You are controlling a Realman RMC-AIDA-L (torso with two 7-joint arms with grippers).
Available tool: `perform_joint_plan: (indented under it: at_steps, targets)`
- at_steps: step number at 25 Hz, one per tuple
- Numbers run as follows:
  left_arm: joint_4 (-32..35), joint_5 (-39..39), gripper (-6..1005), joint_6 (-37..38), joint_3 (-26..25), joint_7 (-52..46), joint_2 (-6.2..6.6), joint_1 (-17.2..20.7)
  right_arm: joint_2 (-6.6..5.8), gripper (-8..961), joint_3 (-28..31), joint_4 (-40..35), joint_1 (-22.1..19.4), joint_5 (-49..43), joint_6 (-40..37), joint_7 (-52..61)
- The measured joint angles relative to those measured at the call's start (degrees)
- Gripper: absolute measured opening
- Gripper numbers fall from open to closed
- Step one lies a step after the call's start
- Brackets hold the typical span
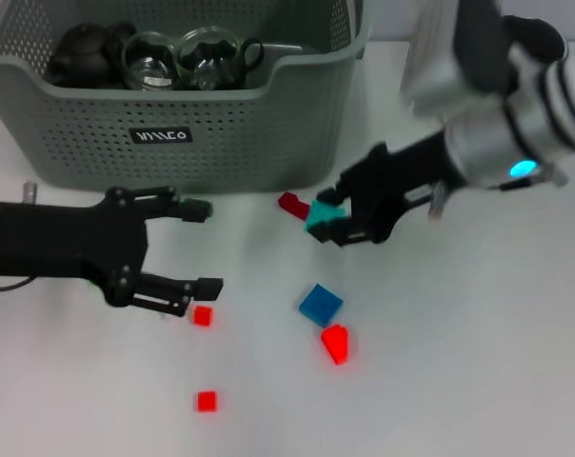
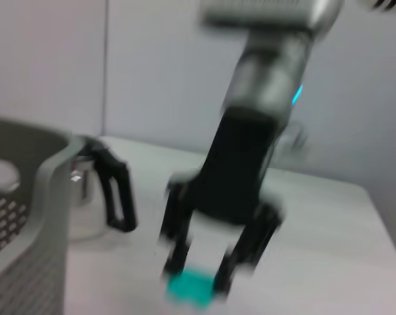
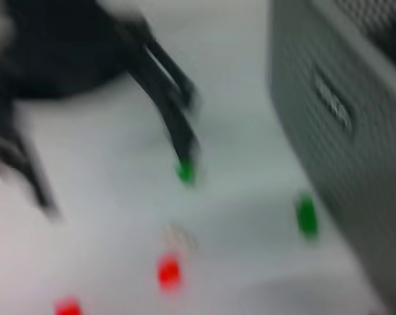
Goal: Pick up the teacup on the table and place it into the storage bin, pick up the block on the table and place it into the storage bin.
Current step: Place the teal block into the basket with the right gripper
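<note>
My right claw (image 1: 337,215) is clamped on the small teal plastic block (image 1: 319,218), just off the table (image 1: 478,362); the large grey-green perforated storage bin (image 1: 221,133) lies close by, up and to my left, teacups already inside. My left claw (image 1: 200,249) hangs spread apart, empty, before the bin's front wall; whether the block has cleared the table is hard to make out.

White table (image 1: 478,362) — storage bin (image 1: 173,133), blue block (image 1: 320,304), red blocks (image 1: 335,343) scattered
</note>
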Motion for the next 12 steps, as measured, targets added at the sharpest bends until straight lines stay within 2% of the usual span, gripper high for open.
perform_joint_plan:
  at_steps: [4, 5, 6, 8, 12]
  targets:
    - [-0.2, 0.0, 951, -2.0, -1.1, 0.4, -0.01, 1.5, 0.12, 417, 3.0, -10.1, 1.6, 4.7, -6.4, 2.5]
    - [-0.3, 0.0, 951, -2.4, -1.7, 0.6, -0.02, 1.8, 0.05, 423, 4.2, -12.8, 4.9, 6.0, -6.5, 3.4]
    - [-0.4, 0.0, 951, -2.5, -2.1, 0.8, -0.05, 2.0, 0.05, 429, 4.2, -12.8, 4.9, 6.0, -6.5, 3.4]
    - [-0.5, 0.1, 951, -2.5, -2.7, 0.9, -0.08, 2.3, 0.0, 440, 5.9, -11.9, 8.8, 5.7, -4.9, 3.2]
    - [-0.6, 0.1, 951, -2.6, -2.9, 1.0, -0.32, 2.5, -0.22, 463, 8.6, -0.8, 18.6, 4.8, 1.8, -0.1]
